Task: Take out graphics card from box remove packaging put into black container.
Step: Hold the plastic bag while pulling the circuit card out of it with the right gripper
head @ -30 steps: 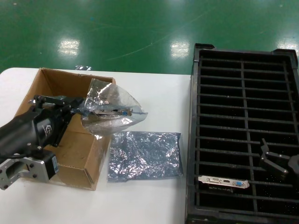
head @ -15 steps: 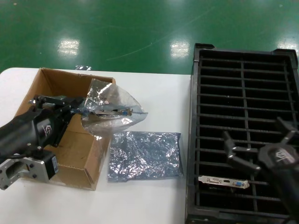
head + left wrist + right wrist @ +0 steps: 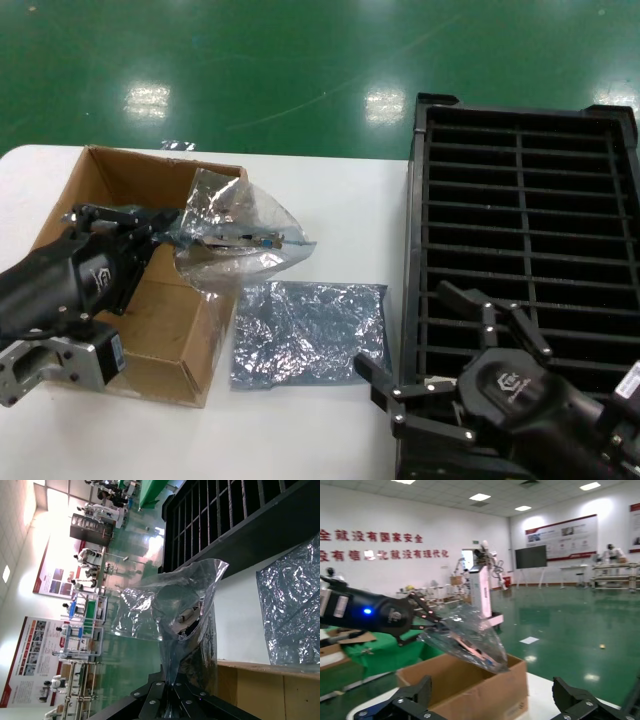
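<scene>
Over the white table (image 3: pixel 340 200), the left gripper (image 3: pixel 165 228) pinches the packaging (image 3: pixel 235 235) above the box (image 3: pixel 150 300); the spread right gripper (image 3: pixel 455 355) should approach level, gripping the graphics card (image 3: pixel 255 240) by its exposed bracket.

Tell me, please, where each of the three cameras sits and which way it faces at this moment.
Head: high on the robot, looking down at the box, the black container and both arms.
Left wrist: on the left arm, looking along the left gripper at the bagged graphics card.
Right wrist: on the right arm, looking past the right gripper, jaws open, toward the left arm.
All three show the packaging.
</scene>
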{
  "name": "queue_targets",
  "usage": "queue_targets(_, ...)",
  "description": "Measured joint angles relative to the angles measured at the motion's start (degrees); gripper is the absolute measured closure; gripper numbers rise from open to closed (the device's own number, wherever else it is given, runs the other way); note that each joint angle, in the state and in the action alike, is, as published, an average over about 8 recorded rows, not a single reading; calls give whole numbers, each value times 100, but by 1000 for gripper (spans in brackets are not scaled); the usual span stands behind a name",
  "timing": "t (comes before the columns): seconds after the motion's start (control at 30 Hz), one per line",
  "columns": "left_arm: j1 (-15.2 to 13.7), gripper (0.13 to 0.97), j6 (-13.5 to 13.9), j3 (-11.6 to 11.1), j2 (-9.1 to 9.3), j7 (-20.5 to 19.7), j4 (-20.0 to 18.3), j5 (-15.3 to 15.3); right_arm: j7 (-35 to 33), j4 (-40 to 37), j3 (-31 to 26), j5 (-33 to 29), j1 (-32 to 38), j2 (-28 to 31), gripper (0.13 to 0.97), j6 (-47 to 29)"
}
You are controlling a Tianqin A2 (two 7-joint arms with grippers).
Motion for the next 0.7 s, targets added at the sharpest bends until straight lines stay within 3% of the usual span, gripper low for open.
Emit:
queue_targets(0.17, 0, 958, 0, 0, 0, 0, 0, 0, 156, -12, -201, -51, 227, 61, 278, -90)
queue_targets(0.47, 0, 958, 0, 0, 0, 0, 0, 0, 437, 6, -606, -241, 654, 102, 451, -176)
queue_targets(0.7, 0, 958, 0, 0, 0, 0, 0, 0, 575, 126, -849, -388, 791, 162, 642, -237)
